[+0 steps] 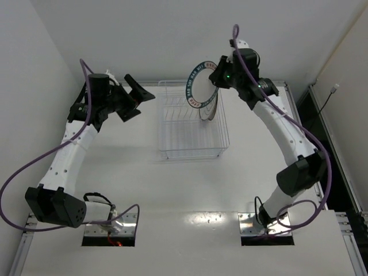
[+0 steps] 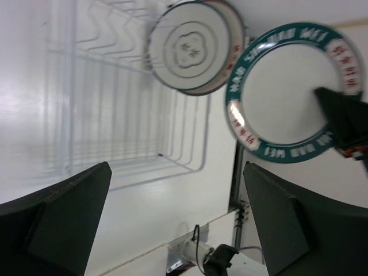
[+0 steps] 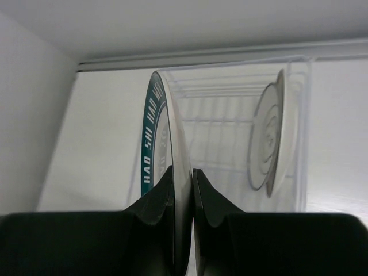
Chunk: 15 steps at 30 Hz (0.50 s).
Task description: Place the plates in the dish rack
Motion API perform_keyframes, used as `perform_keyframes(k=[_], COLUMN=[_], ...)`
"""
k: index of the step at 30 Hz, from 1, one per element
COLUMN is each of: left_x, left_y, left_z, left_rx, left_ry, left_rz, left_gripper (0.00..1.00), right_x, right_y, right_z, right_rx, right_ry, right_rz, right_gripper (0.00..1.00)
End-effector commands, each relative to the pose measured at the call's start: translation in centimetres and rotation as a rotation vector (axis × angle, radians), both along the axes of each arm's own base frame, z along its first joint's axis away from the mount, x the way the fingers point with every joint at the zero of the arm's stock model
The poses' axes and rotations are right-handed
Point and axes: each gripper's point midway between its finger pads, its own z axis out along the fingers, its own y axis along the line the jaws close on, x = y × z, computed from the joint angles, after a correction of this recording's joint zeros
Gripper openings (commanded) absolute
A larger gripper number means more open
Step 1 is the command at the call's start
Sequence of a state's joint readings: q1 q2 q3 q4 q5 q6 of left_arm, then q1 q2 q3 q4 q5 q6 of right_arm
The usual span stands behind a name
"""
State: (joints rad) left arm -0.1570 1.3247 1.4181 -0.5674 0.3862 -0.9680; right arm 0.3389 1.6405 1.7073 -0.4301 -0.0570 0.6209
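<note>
Teal plate pinched on edge over the dish rack, two plates already slotted in

Left end effector (image 1: 142, 105) is spread wide with nothing in it, hanging over the worktop (image 1: 115, 167) just left of the dish rack (image 1: 194, 150) and facing it. The rack is mostly bare wire, with two pale plates (image 2: 192, 49) standing on edge near its far end. Next to those plates, with a gap between them, the teal-rimmed plate (image 2: 287, 86) is also held upright over the far part of the rack. The right end effector (image 3: 181, 175) has it clamped tight by the rim, one finger on each face. Can't tell if its lower edge is touching the wires.
</note>
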Motion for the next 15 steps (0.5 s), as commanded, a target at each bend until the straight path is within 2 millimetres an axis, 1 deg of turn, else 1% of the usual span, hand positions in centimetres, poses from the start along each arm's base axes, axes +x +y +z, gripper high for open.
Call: perform_keyframes(k=[1,2,3,4,5,6,7,8,9,10,11,12,13,14,15], left_x=[-2.7,-2.6,-2.4,-1.8,-1.6,-1.3,-1.1,-1.1,-1.0,-1.1,-0.9,-1.2,-1.1,-1.3,-1.4], left_y=[2.7,2.6,2.4,2.0,1.6,1.6,1.0,1.1,1.2,1.4,1.8,1.9,2.1,2.1,2.1], left_z=[-3.8,-3.3,-3.1,-2.6,-2.2,-2.0,-1.4,-1.5,-1.5,-1.7,-1.9,-1.7,-1.8,-1.9,-2.4], left_rx=[0.139,0.131,0.126,0.131,0.131,0.141,0.146,0.154,0.160,0.174,0.188,0.189,0.203,0.204,0.206], left_ry=[0.142,0.125,0.125,0.110,0.103,0.091,0.072,0.067,0.067,0.071,0.070,0.070,0.065,0.066,0.080], left_rz=[0.050,0.043,0.036,0.022,0.014,0.006,-0.013,-0.018,-0.009,-0.007,0.015,0.015,0.020,0.020,0.018], left_gripper=[1.00,1.00,1.00,1.00,1.00,1.00,1.00,1.00,1.00,1.00,1.00,1.00,1.00,1.00,1.00], right_x=[1.6,1.9,2.5,4.1,4.7,5.1,5.8,6.6,6.9,7.1,7.5,8.0,8.0,8.4,8.7], right_y=[-3.0,-3.0,-2.7,-2.4,-2.5,-2.1,-2.1,-2.0,-1.8,-1.9,-2.2,-2.6,-2.6,-2.3,-2.6], right_z=[-0.9,0.2,-0.1,-0.6,-1.3,-1.5,-1.3,-2.4,-2.9,-3.3,-3.3,-3.9,-3.9,-4.5,-5.1], right_rx=[-0.398,-0.488,-0.536,-0.592,-0.633,-0.673,-0.686,-0.713,-0.715,-0.725,-0.719,-0.723,-0.723,-0.728,-0.729], right_ry=[-0.029,-0.061,-0.060,-0.059,-0.043,-0.050,-0.061,-0.054,-0.052,-0.045,-0.048,-0.041,-0.041,-0.040,-0.029], right_rz=[-0.217,-0.260,-0.270,-0.311,-0.315,-0.311,-0.321,-0.333,-0.332,-0.338,-0.350,-0.358,-0.358,-0.344,-0.340], right_gripper=[0.00,0.00,0.00,0.00,0.00,0.00,0.00,0.00,0.00,0.00,0.00,0.00,0.00,0.00,0.00])
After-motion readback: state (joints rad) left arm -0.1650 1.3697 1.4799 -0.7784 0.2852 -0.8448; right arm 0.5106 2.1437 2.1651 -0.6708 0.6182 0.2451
